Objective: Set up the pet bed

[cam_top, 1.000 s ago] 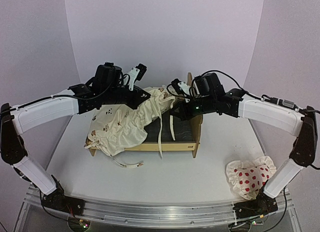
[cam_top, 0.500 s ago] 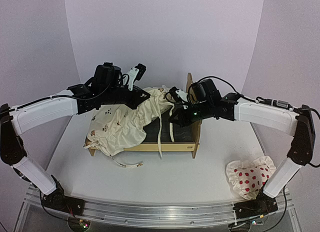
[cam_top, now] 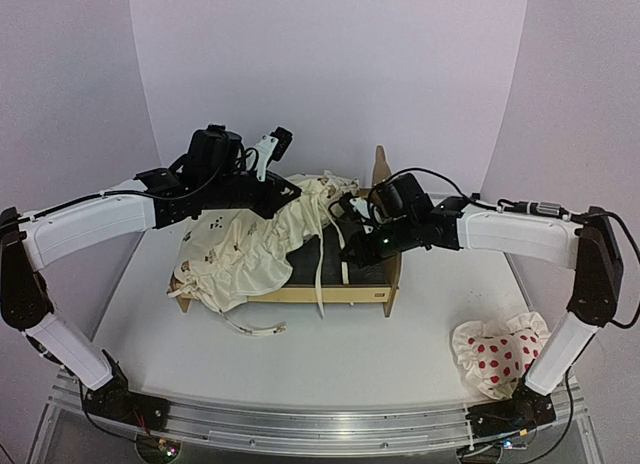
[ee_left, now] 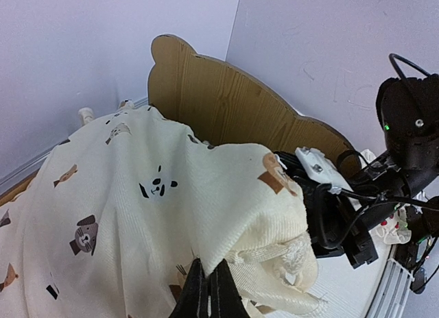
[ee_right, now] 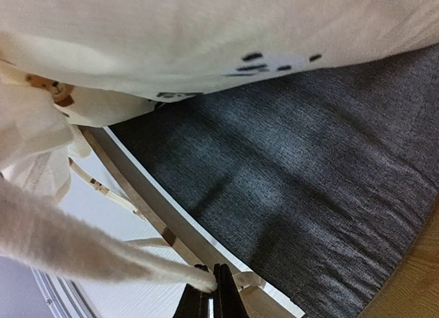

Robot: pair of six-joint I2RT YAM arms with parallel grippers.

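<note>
**A:** Jaws first: what have they got?

**B:** The left gripper [ee_left: 208,277] has its jaws pinched together on a fold of the cream animal-print cover [cam_top: 240,249], holding it up over the bed. The right gripper [ee_right: 212,273] has its jaws closed partway along one tie [ee_right: 103,253] of that cover, low by the front rail [ee_right: 147,208].

**A:** And the pet bed?

**B:** The pet bed [cam_top: 320,293] sits mid-table, headboard [ee_left: 226,105] at the right arm's end. The cover is heaped over its left part, and the dark felt base [ee_right: 288,160] shows bare beside it.

**A:** How will it handle?

**B:** I'd judge the thin plywood stiff but light, so it may skid if the cloth is tugged. A low rail or the headboard's edge looks the best hold. The cover is limp and best taken by hem or ties. The tie is thin and could slip out.

**A:** Surroundings?

**B:** Plain pale walls [cam_top: 330,74] close in on three sides. The table [cam_top: 330,359] is white and looks smooth. A red-dotted pillow [cam_top: 500,352] lies at the near right corner, well apart from the bed.
</note>
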